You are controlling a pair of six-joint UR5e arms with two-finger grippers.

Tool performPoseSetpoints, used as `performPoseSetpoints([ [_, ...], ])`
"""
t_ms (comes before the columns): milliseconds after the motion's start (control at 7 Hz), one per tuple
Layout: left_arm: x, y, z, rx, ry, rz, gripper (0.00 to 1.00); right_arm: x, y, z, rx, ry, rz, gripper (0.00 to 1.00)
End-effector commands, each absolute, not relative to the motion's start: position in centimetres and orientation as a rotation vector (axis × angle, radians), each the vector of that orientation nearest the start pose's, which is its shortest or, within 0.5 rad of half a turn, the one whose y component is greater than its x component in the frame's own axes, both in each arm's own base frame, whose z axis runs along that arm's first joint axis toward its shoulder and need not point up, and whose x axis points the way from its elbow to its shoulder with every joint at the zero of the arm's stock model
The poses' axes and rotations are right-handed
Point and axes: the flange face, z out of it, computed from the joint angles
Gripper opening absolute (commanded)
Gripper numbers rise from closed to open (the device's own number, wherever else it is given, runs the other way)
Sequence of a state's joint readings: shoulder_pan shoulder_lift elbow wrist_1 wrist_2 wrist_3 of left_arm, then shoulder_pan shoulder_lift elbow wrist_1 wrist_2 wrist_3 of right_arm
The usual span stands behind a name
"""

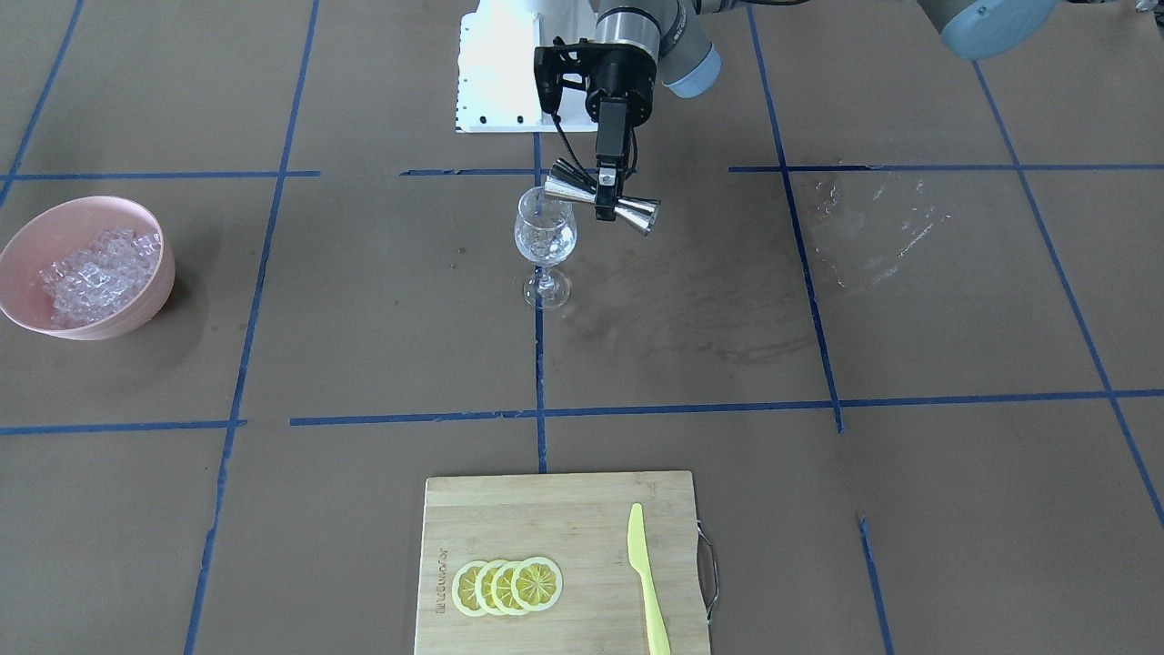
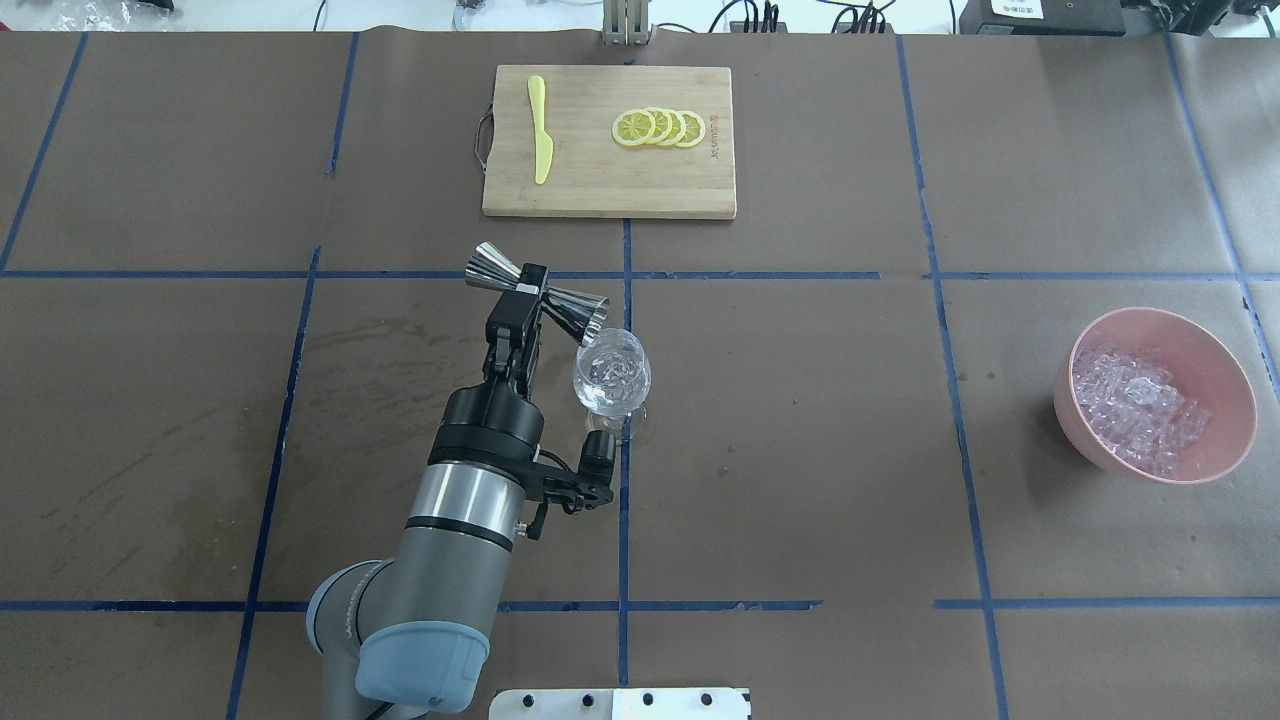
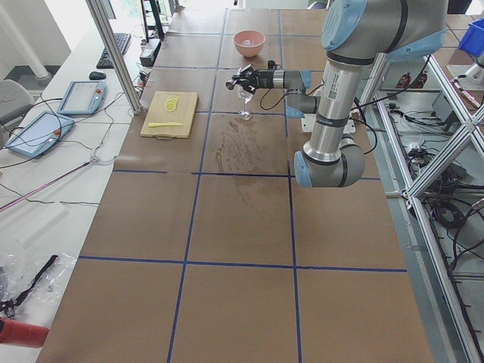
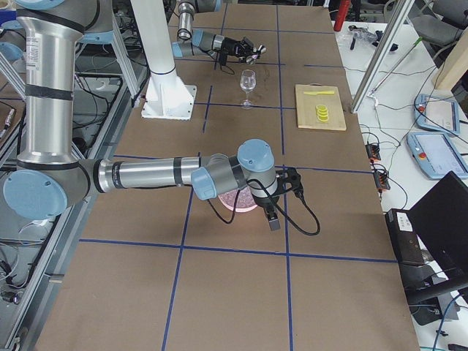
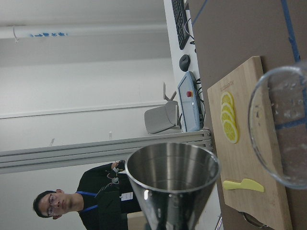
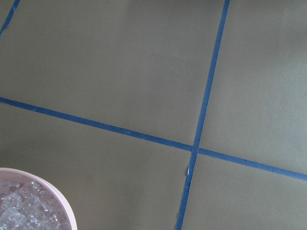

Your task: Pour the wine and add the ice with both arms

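Observation:
My left gripper (image 2: 530, 287) is shut on the waist of a steel double-ended jigger (image 2: 578, 308), held on its side with one cup's mouth at the rim of the clear stemmed glass (image 2: 612, 378). The same hold shows in the front view, gripper (image 1: 607, 205) over the glass (image 1: 546, 238). The glass stands upright and seems to hold some clear cubes. The ice (image 2: 1140, 405) lies heaped in a pink bowl (image 2: 1225, 365) at the far right. My right arm shows only in the right side view, its gripper (image 4: 273, 219) near the bowl; I cannot tell whether it is open or shut.
A bamboo cutting board (image 2: 610, 185) at the far edge carries lemon slices (image 2: 660, 128) and a yellow knife (image 2: 541, 140). The white pedestal (image 1: 496, 82) stands at the robot's side. Wet stains (image 1: 873, 223) mark the brown paper. A person (image 5: 57, 206) shows in the left wrist view.

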State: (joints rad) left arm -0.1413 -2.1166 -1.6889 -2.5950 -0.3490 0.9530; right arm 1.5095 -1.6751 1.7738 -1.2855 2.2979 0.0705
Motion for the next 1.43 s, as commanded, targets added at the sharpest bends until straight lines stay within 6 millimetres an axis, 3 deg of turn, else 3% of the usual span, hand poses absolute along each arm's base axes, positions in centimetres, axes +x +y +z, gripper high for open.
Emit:
performPoseSetpoints([
  [0,48.6,-30.4,17.8,1.688,-0.372,0.599,0.00,3.8,-47.0,57.8,0.318,-0.741,-0.131,1.00],
  [286,47.4,-30.5,17.9,1.738,-0.213,0.447,0.00,3.8,-47.0,57.8,0.320,-0.741,-0.131,1.00],
  [571,47.0,-30.2,20.6,1.775,0.044,0.337,0.00,3.8,-47.1,57.7,0.321,-0.741,-0.132,1.00],
  [857,44.0,-29.2,25.8,1.842,0.193,0.307,0.00,3.8,-47.3,57.6,0.324,-0.741,-0.133,1.00],
  [1000,42.3,-28.6,29.1,1.849,0.388,0.236,0.00,3.8,-47.4,57.4,0.327,-0.741,-0.134,1.00],
  [1286,35.6,-26.7,32.6,1.832,0.710,0.138,0.00,3.8,-47.5,57.4,0.329,-0.739,-0.134,1.00],
])
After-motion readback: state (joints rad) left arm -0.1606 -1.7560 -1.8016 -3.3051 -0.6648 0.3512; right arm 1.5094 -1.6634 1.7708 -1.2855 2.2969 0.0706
